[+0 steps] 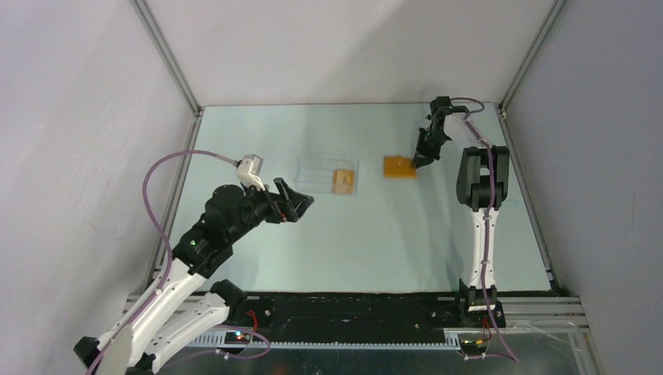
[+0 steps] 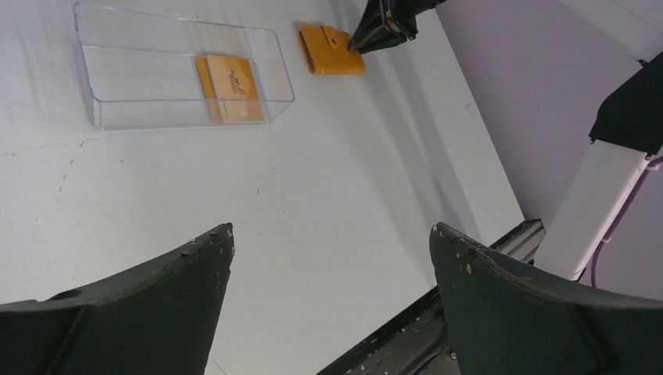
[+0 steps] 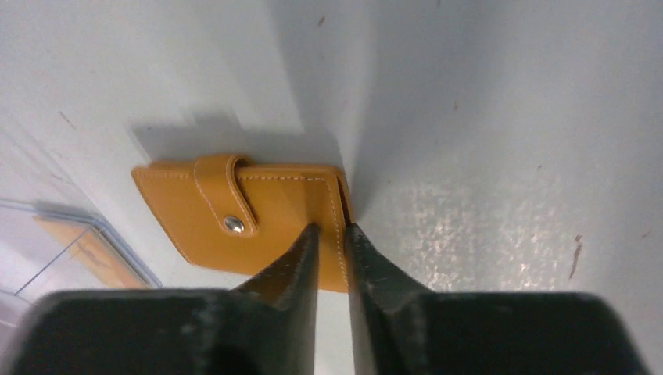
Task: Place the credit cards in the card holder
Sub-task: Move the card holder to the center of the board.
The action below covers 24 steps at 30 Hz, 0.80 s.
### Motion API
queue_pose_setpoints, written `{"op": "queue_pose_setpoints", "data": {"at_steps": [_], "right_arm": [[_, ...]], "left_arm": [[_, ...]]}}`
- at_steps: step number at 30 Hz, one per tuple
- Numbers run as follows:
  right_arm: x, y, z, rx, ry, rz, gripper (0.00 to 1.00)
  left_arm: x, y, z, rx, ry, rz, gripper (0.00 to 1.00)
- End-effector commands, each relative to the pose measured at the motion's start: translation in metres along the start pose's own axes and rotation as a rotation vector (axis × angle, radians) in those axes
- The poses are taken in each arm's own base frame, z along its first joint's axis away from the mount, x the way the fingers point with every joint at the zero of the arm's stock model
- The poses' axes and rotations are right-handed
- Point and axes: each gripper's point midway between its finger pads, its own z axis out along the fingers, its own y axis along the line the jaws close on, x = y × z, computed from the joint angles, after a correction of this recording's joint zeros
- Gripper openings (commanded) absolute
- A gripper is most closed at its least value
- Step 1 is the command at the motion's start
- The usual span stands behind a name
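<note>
The card holder [image 1: 397,167] is a closed orange wallet with a snapped tab, lying flat on the table; it also shows in the left wrist view [image 2: 328,51] and the right wrist view [image 3: 234,219]. My right gripper [image 1: 417,164] [image 3: 330,226] points down at its right edge. The jaws are almost together, and the tips touch the stitched edge. A tan-orange credit card [image 1: 342,181] [image 2: 231,87] lies inside a clear plastic case [image 1: 313,173] [image 2: 117,117]. My left gripper [image 1: 301,205] [image 2: 332,228] is open and empty, hovering near and left of the case.
Grey walls with metal frame rails enclose the table on three sides. The right arm's upright link [image 1: 482,176] stands just right of the wallet. A black rail [image 1: 352,308] runs along the near edge.
</note>
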Motion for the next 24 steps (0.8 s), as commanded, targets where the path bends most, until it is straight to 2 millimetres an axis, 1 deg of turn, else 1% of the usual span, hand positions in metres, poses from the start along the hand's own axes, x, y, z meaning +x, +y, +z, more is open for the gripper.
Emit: {"op": "queue_pose_setpoints", "data": {"at_steps": [1,2,3,4,7,8,9,10,11,12,13,14,15,16,17,18,19,20,21,22,23,24], "right_arm": [[0.028,0.010,-0.009,-0.025,0.057,-0.005,0.12],[0.029,0.013,-0.014,-0.036,0.044,-0.014,0.09],[0.040,0.012,-0.011,-0.033,0.068,-0.022,0.03],[0.049,0.011,-0.014,-0.029,0.078,-0.028,0.01],[0.070,0.015,-0.019,-0.029,0.089,-0.069,0.00],[0.084,0.017,-0.023,-0.033,0.102,-0.077,0.00],[0.089,0.018,-0.025,-0.041,0.099,-0.083,0.00],[0.105,0.018,-0.030,-0.044,0.115,-0.088,0.00],[0.110,0.019,-0.032,-0.051,0.113,-0.093,0.00],[0.129,0.018,-0.036,-0.051,0.134,-0.100,0.00],[0.135,0.018,-0.037,-0.054,0.134,-0.106,0.00],[0.155,0.017,-0.041,-0.055,0.155,-0.115,0.00],[0.162,0.017,-0.042,-0.059,0.158,-0.121,0.00],[0.180,0.016,-0.046,-0.060,0.177,-0.128,0.00],[0.185,0.019,-0.054,-0.075,0.157,-0.143,0.00],[0.204,0.018,-0.051,-0.071,0.192,-0.154,0.00],[0.209,0.021,-0.060,-0.083,0.171,-0.171,0.00],[0.225,0.020,-0.059,-0.075,0.195,-0.191,0.00],[0.229,0.023,-0.065,-0.082,0.178,-0.208,0.00],[0.242,0.021,-0.064,-0.073,0.196,-0.220,0.00],[0.248,0.021,-0.067,-0.077,0.185,-0.226,0.00],[0.251,0.023,-0.069,-0.082,0.182,-0.226,0.00]], "left_arm": [[-0.008,-0.009,0.001,0.034,-0.026,-0.022,0.99],[-0.009,-0.009,0.001,0.035,-0.027,-0.024,0.99],[-0.009,-0.010,0.001,0.035,-0.027,-0.028,0.99],[-0.010,-0.010,0.001,0.035,-0.031,-0.030,0.99],[-0.007,-0.009,0.002,0.034,-0.024,-0.039,0.99],[-0.006,-0.009,0.002,0.033,-0.021,-0.042,0.99],[-0.005,-0.009,0.003,0.033,-0.015,-0.047,0.99],[-0.003,-0.008,0.004,0.031,-0.008,-0.051,0.99],[-0.001,-0.007,0.005,0.029,0.000,-0.058,0.99],[0.001,-0.007,0.006,0.030,0.005,-0.061,0.99],[0.003,-0.007,0.007,0.028,0.012,-0.068,0.99],[0.005,-0.007,0.007,0.031,0.017,-0.071,0.99],[0.006,-0.007,0.008,0.030,0.021,-0.077,0.99],[0.009,-0.007,0.009,0.029,0.028,-0.079,0.99],[0.011,-0.007,0.010,0.031,0.035,-0.085,0.99],[0.015,-0.007,0.011,0.030,0.046,-0.092,0.99],[0.019,-0.009,0.013,0.036,0.061,-0.093,0.99],[0.024,-0.010,0.015,0.040,0.078,-0.101,0.99],[0.030,-0.013,0.018,0.048,0.100,-0.104,0.99],[0.036,-0.015,0.020,0.056,0.126,-0.123,0.99],[0.047,-0.014,0.027,0.051,0.162,-0.143,1.00],[0.054,-0.020,0.029,0.075,0.196,-0.173,1.00]]}}
